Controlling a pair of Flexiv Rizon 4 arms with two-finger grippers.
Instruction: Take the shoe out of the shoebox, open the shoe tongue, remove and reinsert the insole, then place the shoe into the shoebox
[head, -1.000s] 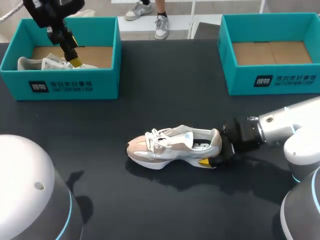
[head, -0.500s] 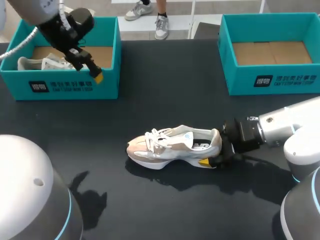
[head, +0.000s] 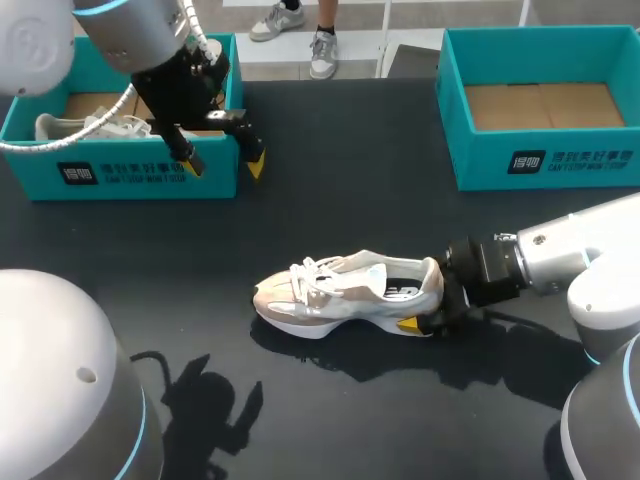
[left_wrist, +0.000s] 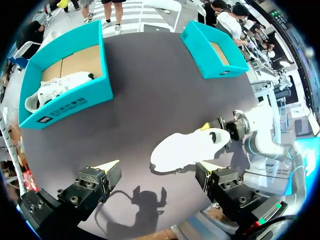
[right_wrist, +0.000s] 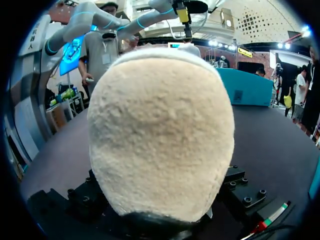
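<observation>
- Overhead, in the head view, the shoe (head: 345, 292) stands on its sole on the table (head: 340, 190), toe toward our left and well apart from both boxes. Our right gripper (head: 432, 312) is closed on the heel, with one yellow tip showing at the near side of the sole. Our left gripper (head: 224, 162) hangs spread wide and holds nothing, just in front of the left shoebox (head: 40, 165), where a second shoe (head: 85, 125) lies. The right shoebox (head: 560, 160) shows only its cardboard floor.
- Left wrist view: we look down between the wide-set fingers at the shoe, which lies ahead of them. A yellow tip of the right gripper shows at the far side of the heel, so the heel is pinched from two sides.
- Right wrist view: the heel fills the space between the fingers, and the tips themselves are hidden behind it.
- Step in hand, as we judge it: opening the tongue (head: 365, 260). To do it well, we should hold the heel firmly so the shoe cannot slide, then lower the left gripper over the mouth of the shoe and narrow its fingers. They should take only the tongue's free upper edge, clear of the laces (head: 312, 270). We then draw it up and toward the toe, gently enough that the sole does not lift from the table.
</observation>
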